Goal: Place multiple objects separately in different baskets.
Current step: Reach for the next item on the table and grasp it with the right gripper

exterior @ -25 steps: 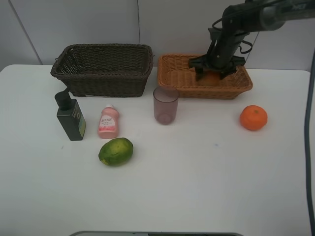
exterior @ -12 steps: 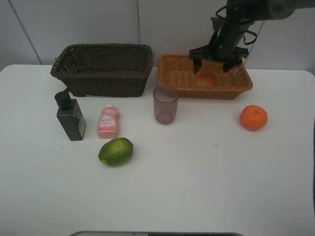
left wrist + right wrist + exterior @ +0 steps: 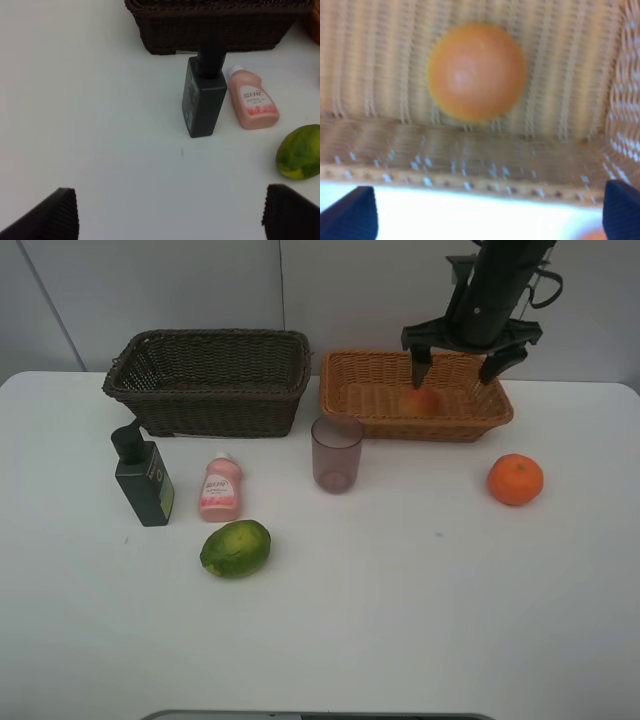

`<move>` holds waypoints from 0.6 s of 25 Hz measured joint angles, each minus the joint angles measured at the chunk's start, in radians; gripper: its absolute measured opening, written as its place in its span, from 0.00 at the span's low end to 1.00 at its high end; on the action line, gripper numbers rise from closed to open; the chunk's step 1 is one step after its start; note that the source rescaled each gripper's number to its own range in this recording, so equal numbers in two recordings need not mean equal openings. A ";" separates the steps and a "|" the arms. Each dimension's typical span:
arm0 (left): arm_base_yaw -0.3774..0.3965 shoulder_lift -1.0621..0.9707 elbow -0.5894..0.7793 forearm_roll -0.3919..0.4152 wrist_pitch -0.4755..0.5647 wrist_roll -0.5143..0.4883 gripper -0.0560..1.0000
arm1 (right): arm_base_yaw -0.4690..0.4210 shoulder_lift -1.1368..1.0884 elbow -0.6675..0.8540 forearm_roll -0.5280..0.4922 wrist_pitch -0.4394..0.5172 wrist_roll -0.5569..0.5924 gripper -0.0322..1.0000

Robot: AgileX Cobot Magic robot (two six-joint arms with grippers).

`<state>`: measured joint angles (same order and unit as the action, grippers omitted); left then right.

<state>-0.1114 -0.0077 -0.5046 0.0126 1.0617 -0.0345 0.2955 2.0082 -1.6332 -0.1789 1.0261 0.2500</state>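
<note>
Now the red-yellow fruit (image 3: 421,400) lies on the floor of the tan basket (image 3: 430,428), in its right half, with nothing touching it. The right gripper (image 3: 455,370) hangs above it over the basket, jaws spread wide and empty. In the blurred right wrist view the fruit shows beyond the two dark fingertips (image 3: 350,212).

Just in front of the tan basket's left end a mauve cup (image 3: 336,455) stands upright on the white table (image 3: 400,620). An orange (image 3: 515,480) sits in front of the basket's right end, apart from it.

The dark basket (image 3: 215,400) stands just beside the tan one, on its left. In front of it are a pump bottle (image 3: 145,485), upright, and a pink bottle (image 3: 220,490) close beside that; whether the pink one stands or lies is hard to tell. A green fruit (image 3: 235,548) rests nearer the table's front edge.

The left gripper (image 3: 172,215) shows only in its own wrist view, jaws wide apart and holding nothing, over bare table near the pump bottle.
</note>
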 joint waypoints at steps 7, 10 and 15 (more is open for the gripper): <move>0.000 0.000 0.000 0.000 0.000 0.000 0.95 | -0.061 -0.151 0.238 -0.003 -0.069 0.000 1.00; 0.000 0.000 0.000 0.000 0.000 0.000 0.95 | -0.108 -0.193 0.318 0.025 -0.087 -0.031 1.00; 0.000 0.000 0.000 0.000 0.000 0.000 0.95 | -0.186 -0.208 0.391 0.123 -0.103 -0.171 1.00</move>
<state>-0.1114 -0.0077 -0.5046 0.0126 1.0617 -0.0345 0.1093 1.8007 -1.2420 -0.0556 0.9232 0.0786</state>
